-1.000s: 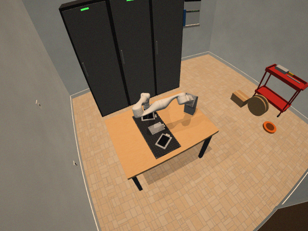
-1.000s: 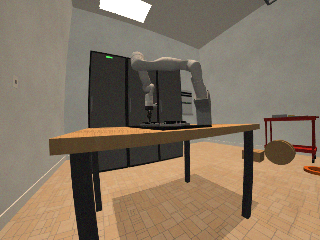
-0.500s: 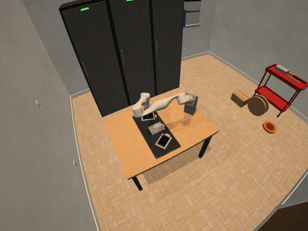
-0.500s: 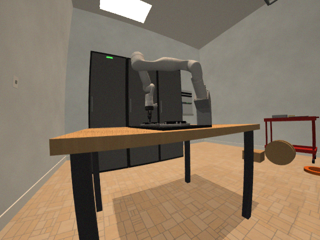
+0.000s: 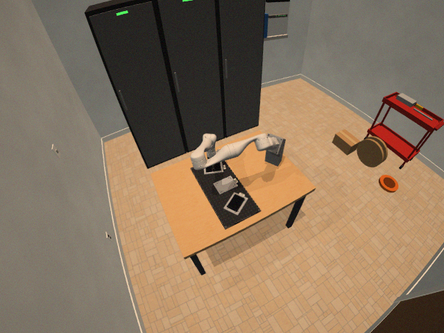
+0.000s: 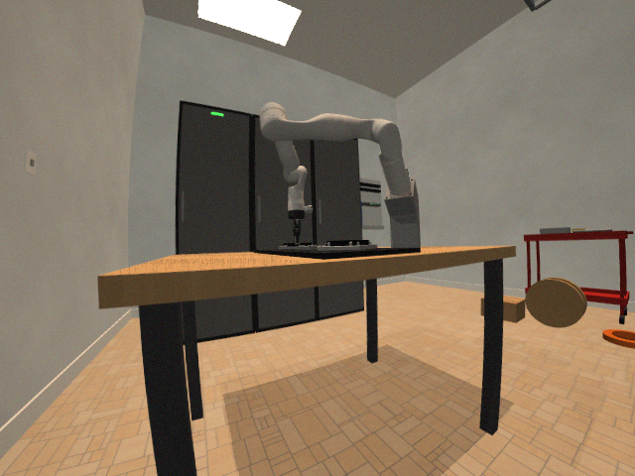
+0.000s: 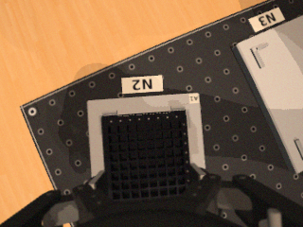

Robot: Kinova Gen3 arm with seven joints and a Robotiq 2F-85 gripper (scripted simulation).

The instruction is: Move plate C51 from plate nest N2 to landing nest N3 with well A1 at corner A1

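Plate C51 [image 7: 144,153] is a black well plate sitting in the light grey nest N2 [image 7: 142,84] on the black perforated baseplate [image 5: 225,191]. My gripper [image 7: 148,176] reaches straight down over it, with one finger on each long side, shut on the plate. The nest's A1 mark [image 7: 193,98] is at its far right corner. The landing nest N3 [image 7: 279,90] is empty, to the right in the wrist view. In the top view, N3 [image 5: 225,185] lies mid-plate. Plate C15 [image 5: 235,202] sits in nest N1 at the near end. The plate's labels are hidden.
The arm's grey pedestal [image 5: 275,152] stands at the table's back right. Black cabinets [image 5: 175,71] stand close behind the table. A red cart [image 5: 405,129], a cardboard box [image 5: 345,141] and an orange bowl [image 5: 388,183] are on the floor to the right.
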